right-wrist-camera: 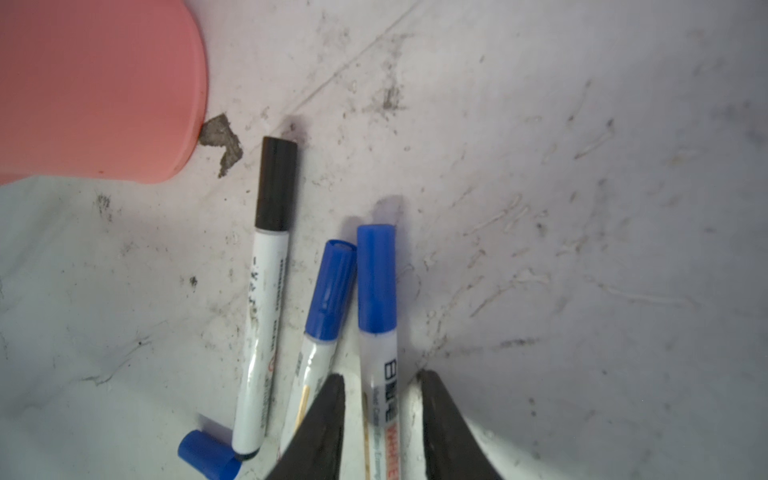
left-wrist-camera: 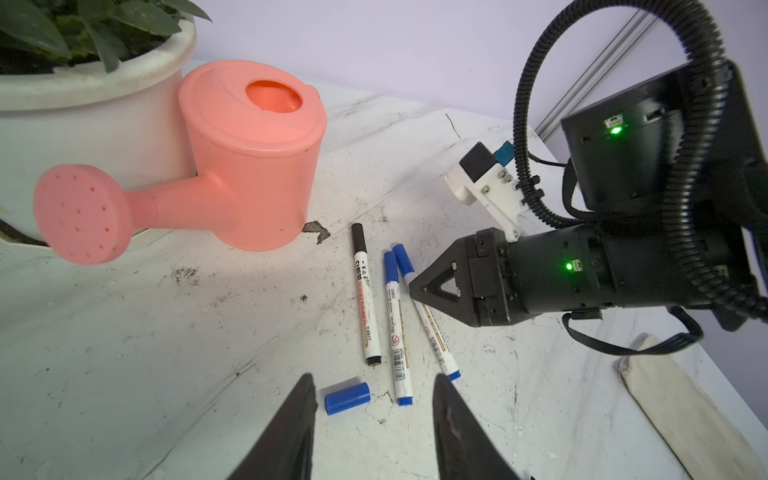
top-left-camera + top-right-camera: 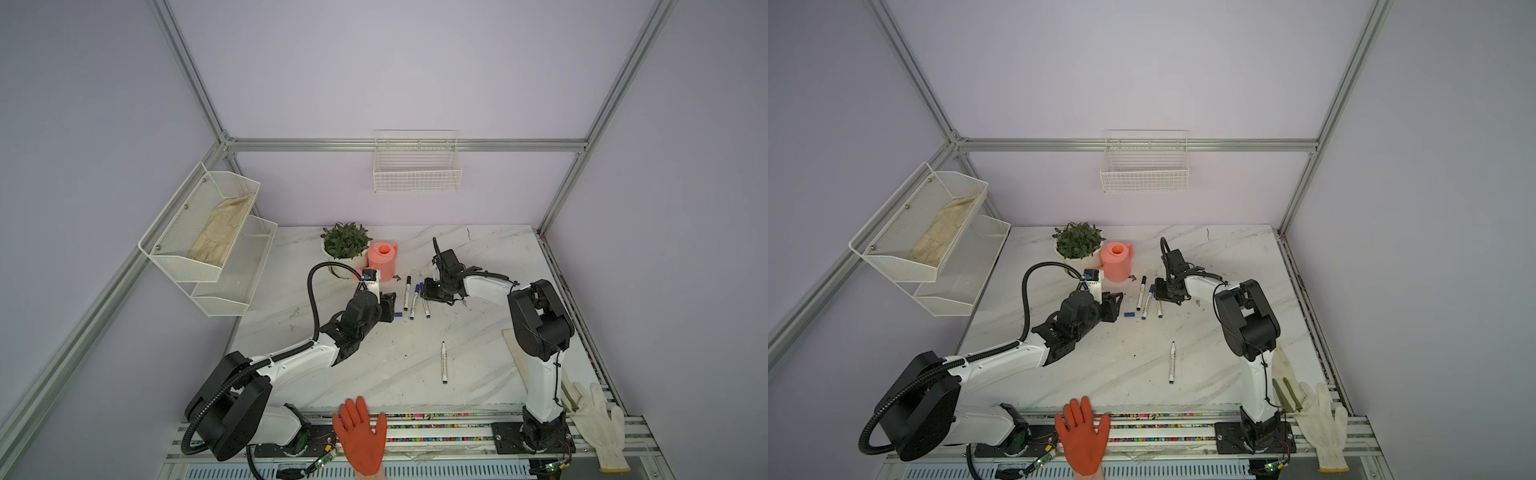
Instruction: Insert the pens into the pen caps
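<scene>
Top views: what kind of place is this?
Probably a robot test cell: aluminium frame with blank walls, left arm and right arm mounted on a front rail, staged props like the plant and watering can.

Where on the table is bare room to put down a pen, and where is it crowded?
Free: the table's far right corner, behind the right gripper, and the front middle, between the lone pen and the left arm. Crowded: beside the watering can, where three capped pens and a loose blue cap lie.
</scene>
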Controlling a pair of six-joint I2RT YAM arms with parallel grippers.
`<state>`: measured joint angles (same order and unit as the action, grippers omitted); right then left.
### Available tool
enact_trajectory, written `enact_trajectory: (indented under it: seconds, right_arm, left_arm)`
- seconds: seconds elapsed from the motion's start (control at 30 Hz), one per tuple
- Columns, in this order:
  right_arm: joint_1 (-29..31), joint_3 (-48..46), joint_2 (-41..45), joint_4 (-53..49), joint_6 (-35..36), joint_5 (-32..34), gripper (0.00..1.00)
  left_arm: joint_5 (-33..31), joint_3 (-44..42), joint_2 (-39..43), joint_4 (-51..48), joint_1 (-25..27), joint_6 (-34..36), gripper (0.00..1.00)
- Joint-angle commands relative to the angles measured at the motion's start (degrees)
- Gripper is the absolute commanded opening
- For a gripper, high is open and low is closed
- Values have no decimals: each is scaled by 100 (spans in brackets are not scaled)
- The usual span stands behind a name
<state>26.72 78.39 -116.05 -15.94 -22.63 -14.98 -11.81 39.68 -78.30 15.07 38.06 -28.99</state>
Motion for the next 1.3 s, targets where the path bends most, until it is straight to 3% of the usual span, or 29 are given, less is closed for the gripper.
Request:
enact_trajectory:
  seconds: [0.0, 0.2, 0.47, 0.63, 0.87, 1.03, 1.27]
  right_arm:
    - [1, -132, 494, -148, 75, 256, 41]
    - [0, -568, 1310, -943, 381, 604, 44]
    - [274, -1796, 2502, -2294, 600, 303, 45]
    - [774, -2081, 2483, -2614, 822, 37, 43]
    - [853, -2198, 1973, -2710, 1105, -98, 43]
    - [879, -2371, 1750, -2338, 1003, -139, 32]
    - [880, -2279, 1686, -2002, 941, -196, 7]
  left_arm:
    - [109, -45, -102, 101, 26, -71, 45]
    - [197, 82, -214, 93, 31, -54, 45]
    - [293, 127, -609, 298, 29, -19, 45]
    - [405, 175, -716, 390, 28, -19, 46]
    - [391, 112, -596, 346, 18, 34, 46]
    - [377, 48, -429, 239, 37, 68, 46]
    - [433, 65, -319, 81, 28, 235, 47]
